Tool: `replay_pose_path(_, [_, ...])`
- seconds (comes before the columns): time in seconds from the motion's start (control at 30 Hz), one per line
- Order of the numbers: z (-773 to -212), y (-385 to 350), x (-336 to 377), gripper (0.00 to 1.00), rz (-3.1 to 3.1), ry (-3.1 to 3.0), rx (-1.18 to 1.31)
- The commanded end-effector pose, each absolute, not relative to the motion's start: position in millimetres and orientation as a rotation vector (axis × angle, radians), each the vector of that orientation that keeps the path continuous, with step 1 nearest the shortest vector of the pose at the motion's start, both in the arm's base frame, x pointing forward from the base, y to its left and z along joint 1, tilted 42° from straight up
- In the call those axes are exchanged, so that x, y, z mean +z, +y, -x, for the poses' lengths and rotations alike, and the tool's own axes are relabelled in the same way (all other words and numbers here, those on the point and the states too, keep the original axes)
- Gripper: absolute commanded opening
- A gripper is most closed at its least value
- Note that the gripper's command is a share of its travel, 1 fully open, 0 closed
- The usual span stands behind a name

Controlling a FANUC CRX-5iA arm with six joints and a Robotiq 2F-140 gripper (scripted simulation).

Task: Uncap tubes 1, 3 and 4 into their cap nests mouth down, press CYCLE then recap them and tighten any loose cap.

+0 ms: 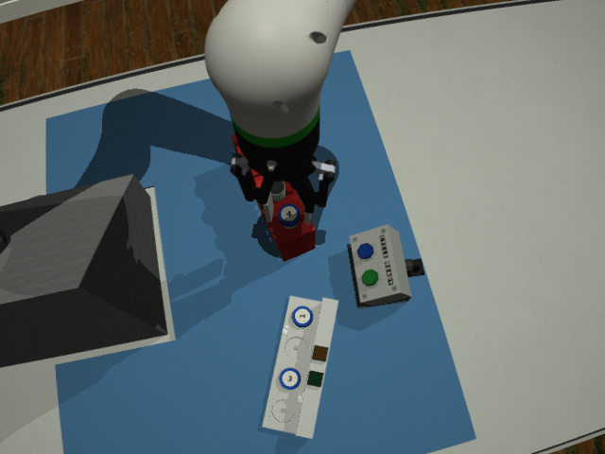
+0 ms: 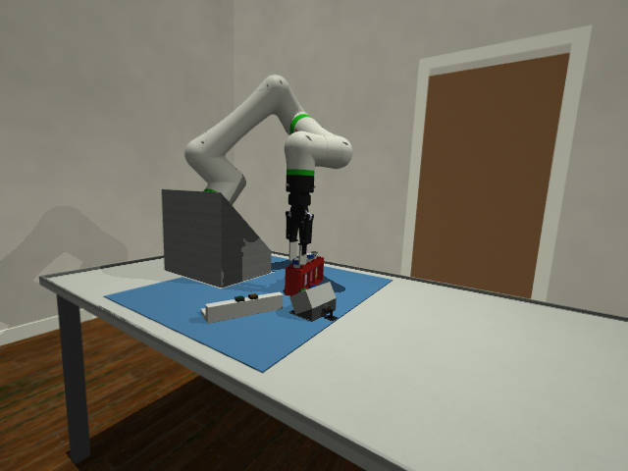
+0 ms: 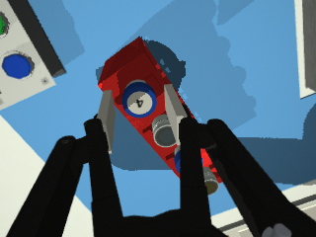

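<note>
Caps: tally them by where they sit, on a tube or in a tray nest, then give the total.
On tubes: 2 (cap 4, half-hidden cap)
In nests: 2 (cap in nest 1, cap in nest 3)
Total: 4

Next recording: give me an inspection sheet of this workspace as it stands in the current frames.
Surface: blue mat on a grey table.
Job's things: red station with cap 4 on its tube, the neighbouring tube uncapped; cap tray with two caps in nests, lamps unlit; key desk.
Clutter: grey block.
Grippers: gripper open, fingers straddling cap 4, not touching.
Cables: nothing seen.
Surroundings: brown door, wooden floor.
</note>
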State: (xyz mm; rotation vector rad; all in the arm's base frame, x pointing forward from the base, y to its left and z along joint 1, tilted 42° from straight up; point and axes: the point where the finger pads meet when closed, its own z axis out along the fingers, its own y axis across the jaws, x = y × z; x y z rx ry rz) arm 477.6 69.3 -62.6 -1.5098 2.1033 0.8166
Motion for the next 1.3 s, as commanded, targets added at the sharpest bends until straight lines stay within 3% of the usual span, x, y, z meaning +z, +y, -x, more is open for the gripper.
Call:
replay_pose_path(0.0, [-477.8,69.5,-63.2,0.35,1.51,2.103,0.816])
replay_pose_path(0.27, [-477.8,71.2,-65.0,0.35,1.51,2.103,0.816])
replay_pose_path(0.3, [-477.8,71.2,-65.0,0.0,1.51,2.103,0.816])
replay_pose_path(0.77, [-477.8,71.2,-65.0,0.0,1.51,2.103,0.816])
replay_pose_path(1.27, [-477.8,71.0,-64.8,0.0,2.014,1.448,0.561])
